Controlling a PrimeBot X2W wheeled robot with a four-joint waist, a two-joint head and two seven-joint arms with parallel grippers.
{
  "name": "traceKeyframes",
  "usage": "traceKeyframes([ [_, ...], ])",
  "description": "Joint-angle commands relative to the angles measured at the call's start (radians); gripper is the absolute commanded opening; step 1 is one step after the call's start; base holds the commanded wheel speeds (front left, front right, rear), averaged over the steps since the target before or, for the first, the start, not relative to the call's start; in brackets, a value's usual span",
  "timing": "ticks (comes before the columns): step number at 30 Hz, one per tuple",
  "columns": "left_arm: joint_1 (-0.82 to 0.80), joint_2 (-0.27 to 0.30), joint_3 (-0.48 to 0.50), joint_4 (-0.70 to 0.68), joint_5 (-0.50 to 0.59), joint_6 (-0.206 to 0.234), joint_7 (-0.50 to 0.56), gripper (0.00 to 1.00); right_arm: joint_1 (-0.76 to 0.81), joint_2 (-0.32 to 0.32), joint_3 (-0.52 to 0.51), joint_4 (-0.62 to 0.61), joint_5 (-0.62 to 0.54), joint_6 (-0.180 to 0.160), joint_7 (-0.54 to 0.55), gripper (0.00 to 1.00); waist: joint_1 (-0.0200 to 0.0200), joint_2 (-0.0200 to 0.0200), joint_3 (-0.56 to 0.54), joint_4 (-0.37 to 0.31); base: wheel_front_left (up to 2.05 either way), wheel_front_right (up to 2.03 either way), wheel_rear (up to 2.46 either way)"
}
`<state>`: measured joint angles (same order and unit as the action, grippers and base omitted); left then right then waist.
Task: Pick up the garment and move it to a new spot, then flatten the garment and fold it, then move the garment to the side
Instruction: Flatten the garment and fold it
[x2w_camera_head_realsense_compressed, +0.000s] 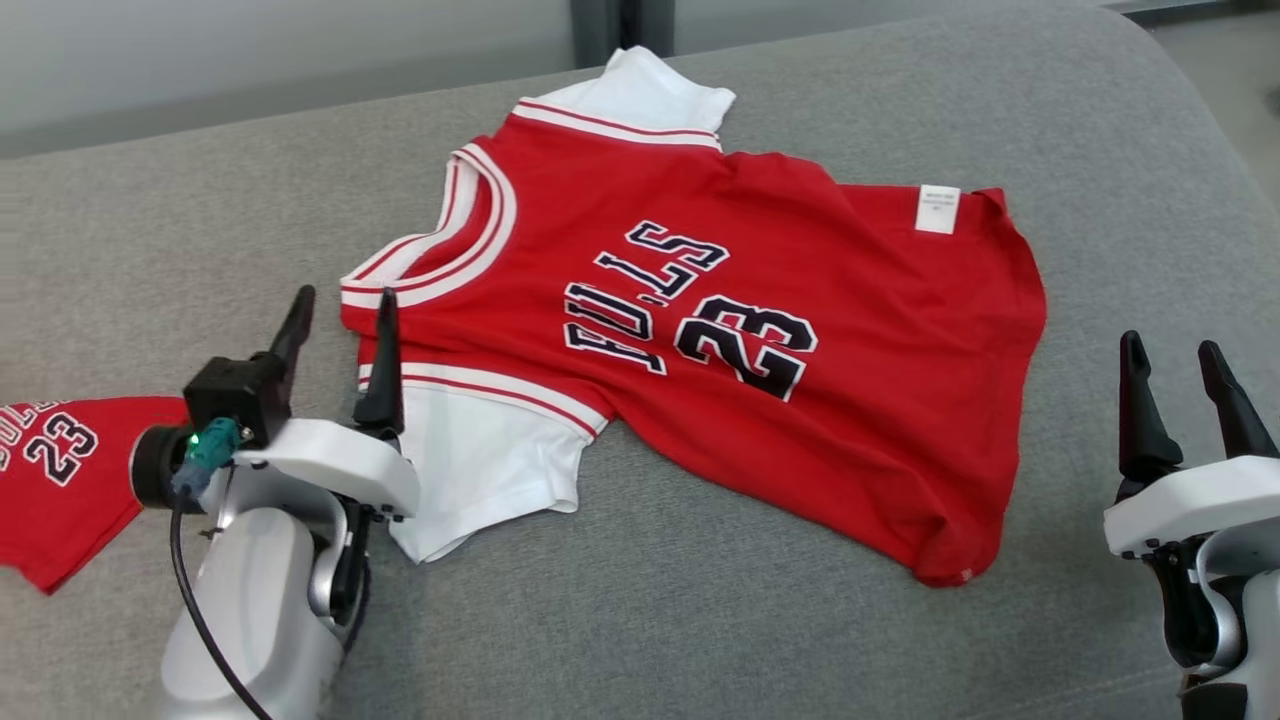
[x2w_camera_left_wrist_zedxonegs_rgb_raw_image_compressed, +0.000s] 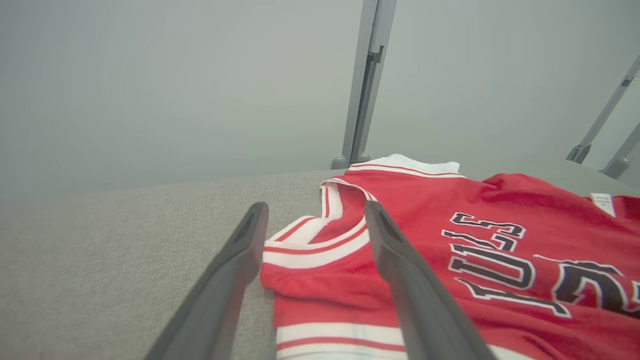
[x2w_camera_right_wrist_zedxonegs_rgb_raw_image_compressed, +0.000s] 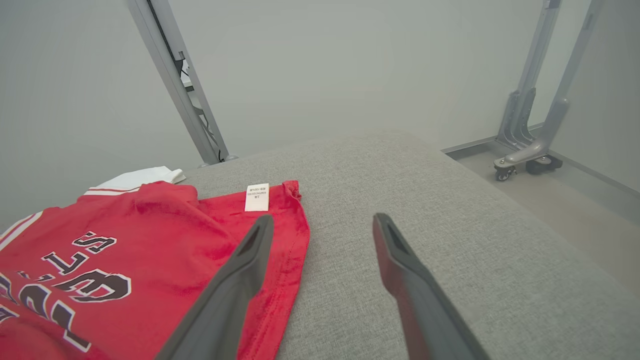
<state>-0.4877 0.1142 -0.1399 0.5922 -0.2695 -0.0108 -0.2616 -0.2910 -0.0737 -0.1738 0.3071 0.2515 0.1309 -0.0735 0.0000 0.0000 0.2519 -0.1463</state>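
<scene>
My left pincer (x2w_camera_head_realsense_compressed: 345, 305) stands open astride the shoulder edge of the red-and-white basketball jersey (x2w_camera_head_realsense_compressed: 860, 420), which lies spread on the grey fabric cushion (x2w_camera_head_realsense_compressed: 700, 620), its long axis running rightward to the hem near my right pincer (x2w_camera_head_realsense_compressed: 1170, 345), open too.

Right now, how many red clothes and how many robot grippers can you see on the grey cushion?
Red clothes: 2, the jersey and a smaller red piece at the left edge.
Grippers: 2, the left gripper and the right gripper, both open.
Total: 4.
</scene>
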Motion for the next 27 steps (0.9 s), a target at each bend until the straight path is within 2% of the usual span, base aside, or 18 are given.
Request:
traceKeyframes([
  [1, 0.015, 0.001, 0.001, -0.012, 0.009, -0.005, -0.004, 1.00, 0.008, -0.010, 0.002, 0.004, 0.007, 0.000, 0.000, 1.00, 0.0000, 0.0000, -0.012, 0.029, 0.00, 0.00, 0.00],
  [9, 0.155, -0.053, -0.084, -0.196, 0.023, -0.035, -0.004, 1.00, -0.046, -0.094, -0.014, 0.062, 0.047, 0.000, 0.040, 1.00, 0.0000, 0.0000, -0.013, 0.167, 0.00, 0.00, 0.00],
  [13, 0.186, -0.060, -0.127, -0.235, 0.013, -0.032, -0.004, 1.00, -0.104, -0.145, -0.038, 0.135, 0.071, 0.000, 0.061, 1.00, 0.0000, 0.0000, 0.008, 0.233, 0.00, 0.00, 0.00],
  [15, 0.189, -0.061, -0.154, -0.248, 0.008, -0.026, -0.004, 1.00, -0.152, -0.178, -0.062, 0.210, 0.091, 0.000, 0.070, 1.00, 0.0000, 0.0000, 0.027, 0.276, 0.00, 0.00, 0.00],
  [21, 0.181, -0.062, -0.183, -0.259, -0.007, -0.008, -0.004, 1.00, -0.245, -0.235, -0.094, 0.371, 0.117, 0.000, 0.074, 1.00, 0.0000, 0.0000, 0.067, 0.336, 0.00, 0.00, 0.00],
  [27, 0.172, -0.062, -0.201, -0.268, -0.017, -0.001, -0.004, 1.00, -0.316, -0.274, -0.102, 0.507, 0.119, 0.000, 0.058, 1.00, 0.0000, 0.0000, 0.095, 0.366, 0.00, 0.00, 0.00],
])
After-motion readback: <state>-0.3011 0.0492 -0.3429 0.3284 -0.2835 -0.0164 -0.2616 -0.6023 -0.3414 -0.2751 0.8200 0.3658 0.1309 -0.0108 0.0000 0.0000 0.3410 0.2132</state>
